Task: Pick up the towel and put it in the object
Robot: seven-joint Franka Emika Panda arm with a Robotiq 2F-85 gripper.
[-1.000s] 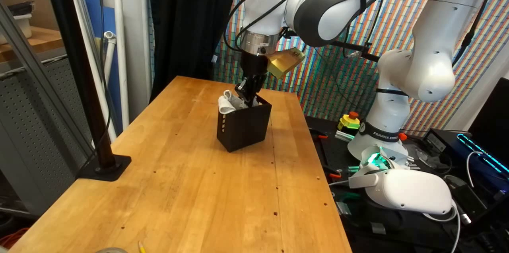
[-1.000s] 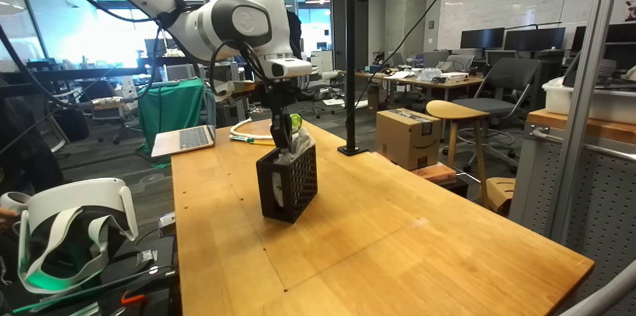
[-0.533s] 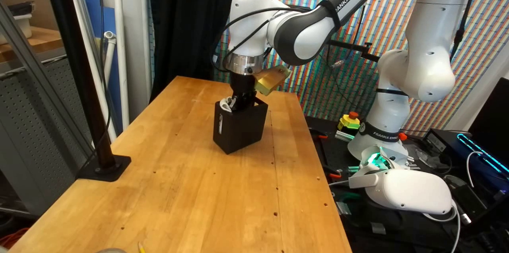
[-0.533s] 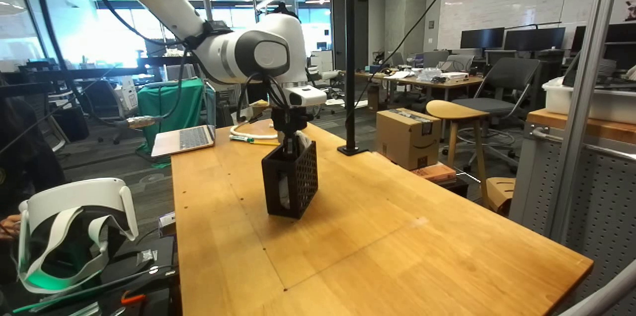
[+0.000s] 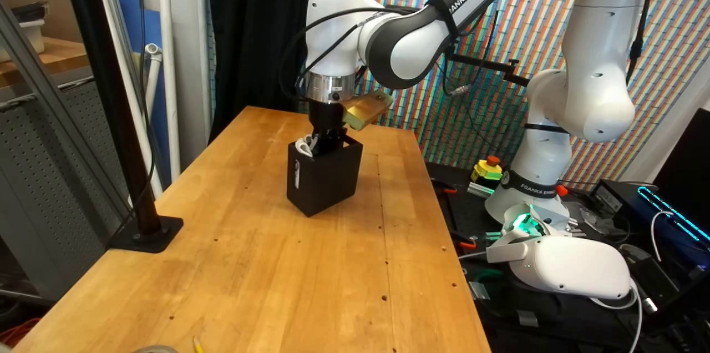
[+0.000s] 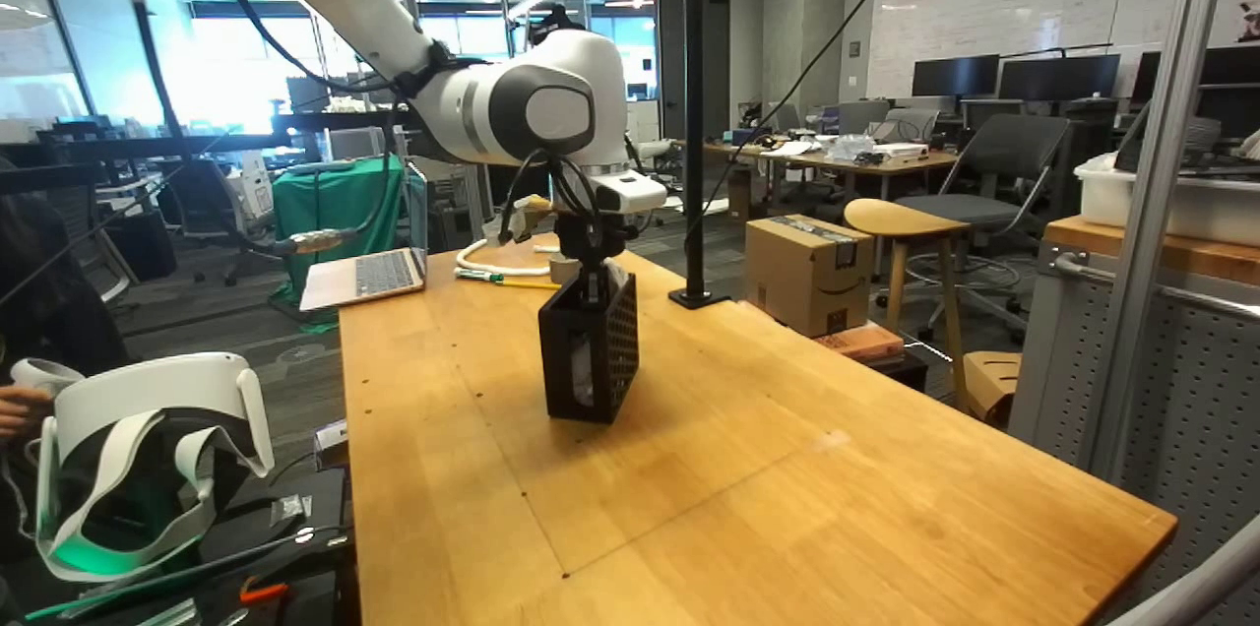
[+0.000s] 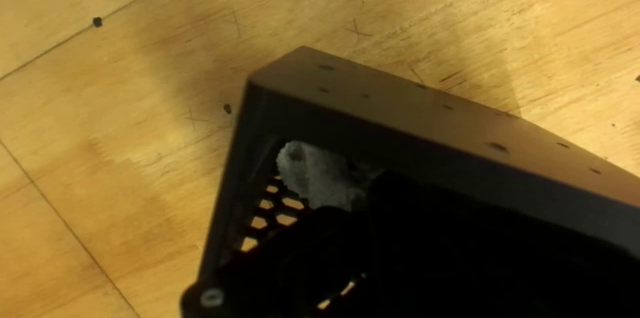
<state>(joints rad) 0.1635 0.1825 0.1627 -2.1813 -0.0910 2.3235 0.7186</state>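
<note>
Towel (image 7: pixel 320 178), pale: inside black box (image 5: pixel 326 182), close beside my gripper (image 6: pixel 594 285). Box: around gripper's lower end. Jaws, in shadow: grip or no grip, I cannot tell. Handling, best: let go low, spread little, rise straight, brushing no wall.

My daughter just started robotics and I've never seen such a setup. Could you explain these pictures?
The white machine is a robot arm. The black gripper at its end, the grasping part, reaches into a black box on a wooden table. The wide pictures look on from two places outside the robot; the close-up is from its wrist, looking into the box. Inside you can see a whitish towel. What looks like a yellow pencil lies on the table, and a black pole stands at its edge. Whether the gripper holds the towel is too dark and hidden to tell.
</note>
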